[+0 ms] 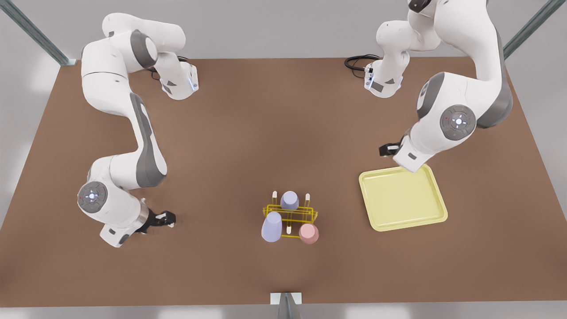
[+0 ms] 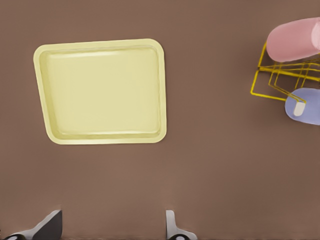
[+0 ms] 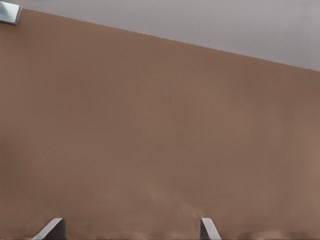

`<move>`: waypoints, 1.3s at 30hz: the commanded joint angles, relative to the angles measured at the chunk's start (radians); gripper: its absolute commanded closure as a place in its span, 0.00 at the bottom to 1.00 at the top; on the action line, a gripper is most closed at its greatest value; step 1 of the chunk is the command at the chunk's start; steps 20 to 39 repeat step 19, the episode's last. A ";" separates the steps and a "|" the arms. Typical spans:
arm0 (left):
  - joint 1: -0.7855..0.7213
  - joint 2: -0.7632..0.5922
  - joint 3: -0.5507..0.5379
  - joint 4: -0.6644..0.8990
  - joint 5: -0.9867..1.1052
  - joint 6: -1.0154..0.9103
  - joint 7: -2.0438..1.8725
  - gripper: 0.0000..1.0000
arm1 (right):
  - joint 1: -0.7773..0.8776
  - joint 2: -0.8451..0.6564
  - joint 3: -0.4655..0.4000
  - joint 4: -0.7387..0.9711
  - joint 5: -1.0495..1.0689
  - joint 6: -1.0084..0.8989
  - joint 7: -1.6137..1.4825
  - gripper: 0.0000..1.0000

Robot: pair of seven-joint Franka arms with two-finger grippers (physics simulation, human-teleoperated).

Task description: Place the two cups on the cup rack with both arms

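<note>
In the left wrist view the pink cup (image 2: pixel 294 39) and cup rack (image 2: pixel 280 75) are cut off at the right edge; the lavender cup (image 2: pixel 305 107) too.

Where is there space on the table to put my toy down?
The yellow tray is bare. So is the brown table between the two arms, behind the rack. The rack is crowded: three cups sit on it.

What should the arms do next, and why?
Probably just lift both arms away. The pink cup, near lavender cup and far lavender cup already appear seated on the cup rack. The left gripper by the tray and the right gripper are open, holding nothing.
</note>
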 commanded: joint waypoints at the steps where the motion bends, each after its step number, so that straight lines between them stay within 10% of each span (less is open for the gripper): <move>1: 0.003 -0.002 -0.001 0.001 -0.043 -0.146 0.130 0.00 | -0.038 -0.050 0.001 0.003 -0.223 -0.379 -0.121 0.00; 5: 0.027 0.007 0.005 0.021 -0.039 -0.094 0.132 0.00 | 0.002 -0.389 -0.213 -0.188 0.090 -0.342 -0.156 0.00; 8: 0.031 0.023 0.005 0.019 -0.039 -0.078 0.132 0.00 | 0.002 -0.570 -0.212 -0.411 0.041 -0.345 -0.118 0.00; 39: 0.027 0.027 0.005 0.016 -0.039 -0.080 0.130 0.00 | 0.000 -0.553 -0.215 -0.455 0.040 -0.342 -0.124 0.00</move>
